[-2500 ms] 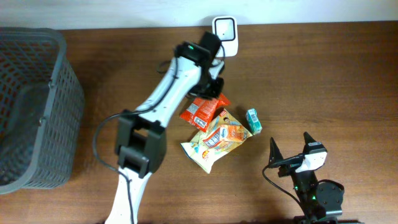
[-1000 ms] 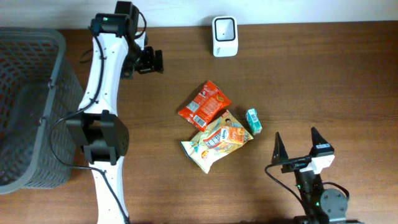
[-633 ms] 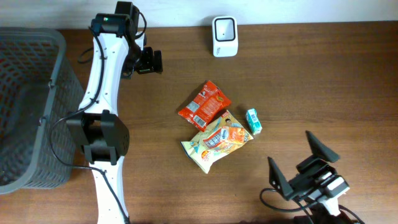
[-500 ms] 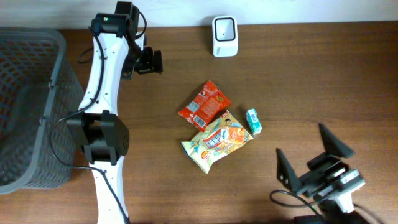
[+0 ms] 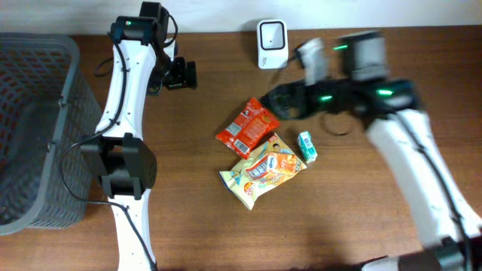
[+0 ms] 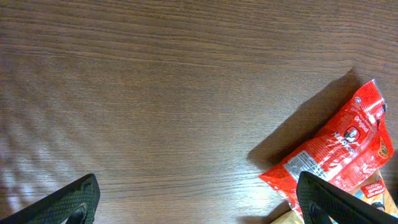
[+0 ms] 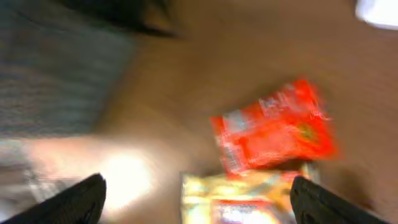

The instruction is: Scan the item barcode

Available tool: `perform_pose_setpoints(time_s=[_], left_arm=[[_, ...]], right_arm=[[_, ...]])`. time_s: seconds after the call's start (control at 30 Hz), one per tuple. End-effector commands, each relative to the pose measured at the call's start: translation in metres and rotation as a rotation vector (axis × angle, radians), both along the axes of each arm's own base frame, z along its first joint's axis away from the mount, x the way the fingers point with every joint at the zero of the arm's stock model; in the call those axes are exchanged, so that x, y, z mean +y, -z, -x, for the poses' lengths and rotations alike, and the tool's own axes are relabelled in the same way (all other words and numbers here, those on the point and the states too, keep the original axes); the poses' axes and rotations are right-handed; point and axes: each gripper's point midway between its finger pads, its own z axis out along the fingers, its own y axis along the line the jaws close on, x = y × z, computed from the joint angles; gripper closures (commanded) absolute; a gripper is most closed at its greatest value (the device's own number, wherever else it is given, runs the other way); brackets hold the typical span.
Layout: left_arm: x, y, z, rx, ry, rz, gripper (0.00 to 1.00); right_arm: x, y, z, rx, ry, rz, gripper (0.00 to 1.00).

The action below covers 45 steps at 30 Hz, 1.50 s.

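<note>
Overhead: right hand (image 5: 282,104) blurred, just beside red snack packet (image 5: 247,128) mid-worktop (image 5: 376,196); contact unclear. Right wrist view smeared: fingers spread wide, nothing gripped; red packet visible, yellow packet (image 7: 239,202) cut off at bottom edge. Left hand (image 5: 183,74) fully spread, empty, well apart from packets. Scanner (image 5: 272,34) at back edge. Barcode too small to make out.

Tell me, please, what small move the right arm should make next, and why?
Probably lower the right arm toward the red packet and close on its edge. Its jaws stand open and empty near that packet, which lies on the table, with the scanner at the back edge.
</note>
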Motion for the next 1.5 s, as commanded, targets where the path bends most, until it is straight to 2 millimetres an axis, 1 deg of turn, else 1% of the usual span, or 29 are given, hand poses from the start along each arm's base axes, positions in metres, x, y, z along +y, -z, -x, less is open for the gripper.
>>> perform_pose_setpoints(time_s=[0.0,0.07,0.17,0.2,0.27,0.33,0.37,0.47,0.53,0.63,0.77,0.83,0.93,0.97,1.03,1.1,1.13,1.17,1.2,1.23,1.3,1.37,1.4,1.43,1.47], left_arm=[[0.003,-0.009,-0.001,-0.025,0.005,-0.006,0.01],[0.003,-0.009,-0.001,-0.025,0.005,-0.006,0.01],[0.003,-0.009,-0.001,-0.025,0.005,-0.006,0.01],[0.003,-0.009,-0.001,-0.025,0.005,-0.006,0.01],[0.003,-0.009,-0.001,-0.025,0.005,-0.006,0.01],[0.003,-0.009,-0.001,-0.025,0.005,-0.006,0.01],[0.003,-0.009,-0.001,-0.025,0.005,-0.006,0.01],[0.002,-0.009,-0.001,-0.025,0.006,-0.006,0.01],[0.003,-0.009,-0.001,-0.025,0.005,-0.006,0.01],[0.003,-0.009,-0.001,-0.025,0.005,-0.006,0.01],[0.003,-0.009,-0.001,-0.025,0.005,-0.006,0.01],[0.003,-0.009,-0.001,-0.025,0.005,-0.006,0.01],[0.003,-0.009,-0.001,-0.025,0.005,-0.006,0.01],[0.003,-0.009,-0.001,-0.025,0.005,-0.006,0.01],[0.003,-0.009,-0.001,-0.025,0.005,-0.006,0.01],[0.003,-0.009,-0.001,-0.025,0.005,-0.006,0.01],[0.003,-0.009,-0.001,-0.025,0.005,-0.006,0.01],[0.003,-0.009,-0.001,-0.025,0.005,-0.006,0.01],[0.003,-0.009,-0.001,-0.025,0.005,-0.006,0.01],[0.003,-0.009,-0.001,-0.025,0.005,-0.006,0.01],[0.003,-0.009,-0.001,-0.025,0.005,-0.006,0.01],[0.003,-0.009,-0.001,-0.025,0.005,-0.006,0.01],[0.003,-0.009,-0.001,-0.025,0.005,-0.006,0.01],[0.003,-0.009,-0.001,-0.025,0.005,-0.006,0.01],[0.003,-0.009,-0.001,-0.025,0.005,-0.006,0.01]], right_arm=[[0.002,0.061,-0.022,-0.077,0.186,0.445,0.05],[0.028,0.101,-0.022,-0.133,0.16,0.629,0.05],[0.046,0.142,-0.017,-0.132,0.099,0.741,0.06],[0.052,0.158,-0.012,-0.114,0.066,0.766,0.06],[0.058,0.177,-0.007,-0.091,0.037,0.793,0.06],[0.07,0.192,-0.002,-0.1,-0.015,0.811,0.09],[0.074,0.194,-0.001,-0.109,-0.029,0.812,0.1],[0.077,0.201,-0.003,-0.116,-0.028,0.81,0.12],[0.076,0.211,-0.001,-0.102,-0.043,0.829,0.16],[0.072,0.223,-0.001,-0.088,-0.046,0.856,0.16],[0.062,0.236,-0.006,-0.099,-0.026,0.923,0.16],[0.062,0.242,-0.007,-0.096,-0.024,0.93,0.21],[0.06,0.253,-0.007,-0.083,-0.027,0.943,0.43],[0.058,0.254,-0.008,-0.08,-0.02,0.944,0.59],[0.055,0.252,-0.011,-0.081,0.006,0.946,0.75],[0.055,0.245,-0.014,-0.08,0.041,0.936,0.82],[0.058,0.232,-0.019,-0.083,0.071,0.919,0.91],[0.061,0.216,-0.026,-0.081,0.11,0.895,0.96],[0.063,0.195,-0.034,-0.074,0.141,0.867,0.96],[0.064,0.179,-0.039,-0.062,0.162,0.839,0.96],[0.074,0.145,-0.047,0.019,0.138,0.696,0.96],[0.088,0.119,-0.046,0.156,0.069,0.46,0.96],[0.091,0.11,-0.045,0.207,0.044,0.37,0.96],[0.093,0.098,-0.044,0.297,0.0,0.207,0.96],[0.091,0.092,-0.042,0.374,-0.04,0.082,0.96]])
